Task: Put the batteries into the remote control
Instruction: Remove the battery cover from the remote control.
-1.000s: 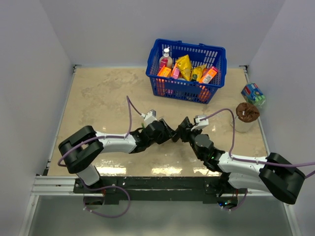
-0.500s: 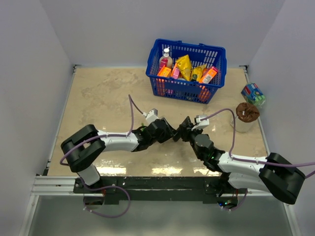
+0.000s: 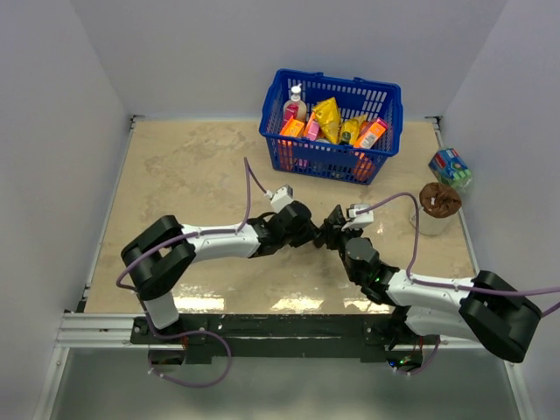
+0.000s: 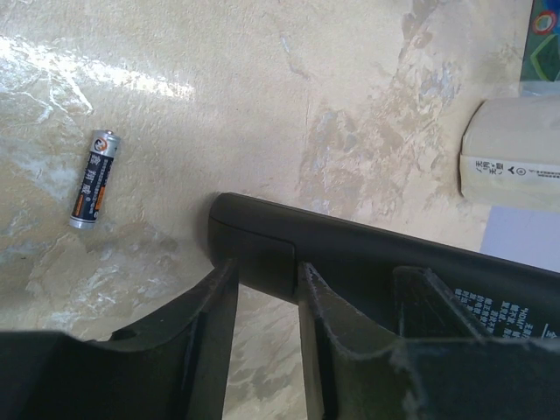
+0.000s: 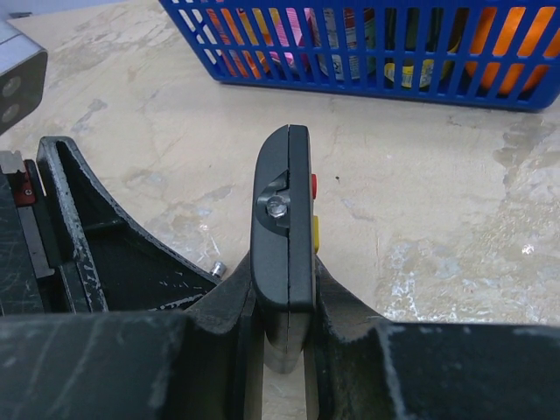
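Toward the near middle of a beige marbled table (image 3: 184,166), the right gripper (image 5: 282,302) is clamped tight on one end of the black remote control (image 5: 282,219). It holds the remote up on its long edge, with a red button (image 5: 312,185) and a yellow button (image 5: 315,234) on the right-hand face. The left gripper (image 4: 265,269) meets the remote's other end. Its fingers (image 4: 214,332) are slightly apart, and whether they pinch it cannot be told. One battery (image 4: 94,179) lies loose on the table nearby, apart from the remote. Farther back stands a blue basket (image 3: 325,163) filled with colourful packets.
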Robot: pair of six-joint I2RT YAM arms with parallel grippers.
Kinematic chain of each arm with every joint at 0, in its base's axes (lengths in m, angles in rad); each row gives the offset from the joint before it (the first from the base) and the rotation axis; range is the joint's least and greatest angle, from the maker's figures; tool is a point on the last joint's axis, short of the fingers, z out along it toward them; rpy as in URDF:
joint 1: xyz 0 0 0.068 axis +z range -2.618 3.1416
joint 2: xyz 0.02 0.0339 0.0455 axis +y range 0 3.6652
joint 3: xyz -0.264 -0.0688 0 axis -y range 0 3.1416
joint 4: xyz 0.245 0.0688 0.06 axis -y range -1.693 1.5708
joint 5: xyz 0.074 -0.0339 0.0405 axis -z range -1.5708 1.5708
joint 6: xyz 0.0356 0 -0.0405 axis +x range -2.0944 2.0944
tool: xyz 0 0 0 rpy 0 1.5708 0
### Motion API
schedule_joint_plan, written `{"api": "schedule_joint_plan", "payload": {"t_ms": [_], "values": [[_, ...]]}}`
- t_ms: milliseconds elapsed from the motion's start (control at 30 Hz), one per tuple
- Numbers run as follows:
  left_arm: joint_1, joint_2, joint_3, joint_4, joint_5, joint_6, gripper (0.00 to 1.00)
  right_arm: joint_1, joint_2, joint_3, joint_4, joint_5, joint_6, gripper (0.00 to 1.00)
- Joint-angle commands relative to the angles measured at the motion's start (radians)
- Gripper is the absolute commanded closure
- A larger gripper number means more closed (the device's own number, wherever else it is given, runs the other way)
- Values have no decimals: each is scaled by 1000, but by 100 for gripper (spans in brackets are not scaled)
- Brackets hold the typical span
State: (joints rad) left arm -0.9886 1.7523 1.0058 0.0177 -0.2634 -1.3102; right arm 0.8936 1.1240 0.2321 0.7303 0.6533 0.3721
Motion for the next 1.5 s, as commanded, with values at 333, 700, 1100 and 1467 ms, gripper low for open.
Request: {"api": "schedule_joint_plan", "payload": {"t_ms": [333,700,1100,1467], "values": [[4,101,108,-337,-96,120,73,30,-23,22,-158,-14,7,100],[24,46,47,-306,-108,111,73,30,-18,41,-235,49,86,100],[28,-17,-1,-292,-120,103,73,28,-9,67,-307,117,159,100],[31,-36,-3,-265,-119,120,70,30,-13,73,-301,101,154,100]]}}
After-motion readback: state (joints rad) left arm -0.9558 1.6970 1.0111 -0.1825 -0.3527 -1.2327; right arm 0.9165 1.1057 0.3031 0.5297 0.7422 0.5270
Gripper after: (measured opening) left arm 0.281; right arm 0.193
